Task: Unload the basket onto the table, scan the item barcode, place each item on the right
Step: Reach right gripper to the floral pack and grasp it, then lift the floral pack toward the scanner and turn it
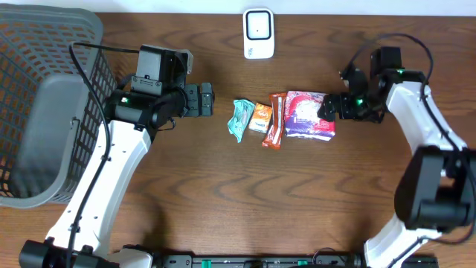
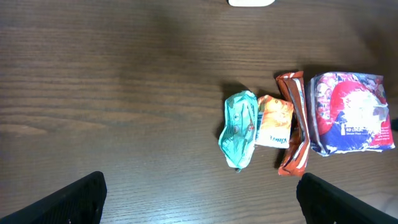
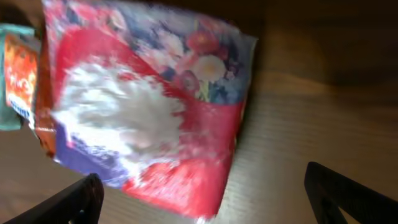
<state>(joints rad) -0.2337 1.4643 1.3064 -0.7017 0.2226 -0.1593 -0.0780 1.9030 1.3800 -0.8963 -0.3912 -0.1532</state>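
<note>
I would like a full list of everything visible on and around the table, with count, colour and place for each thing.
basket: one, grey, left side
scanner: one, white, far edge, centre
teal packet: one, teal, left end of the middle row
small packet: one, orange and white, beside the teal packet
bar wrapper: one, orange-brown, next in the row
large packet: one, red, purple and white, right end of the row
table: one, brown wood
left gripper: one, black, open, left of the row
right gripper: one, black, open, at the large packet's right edge
</note>
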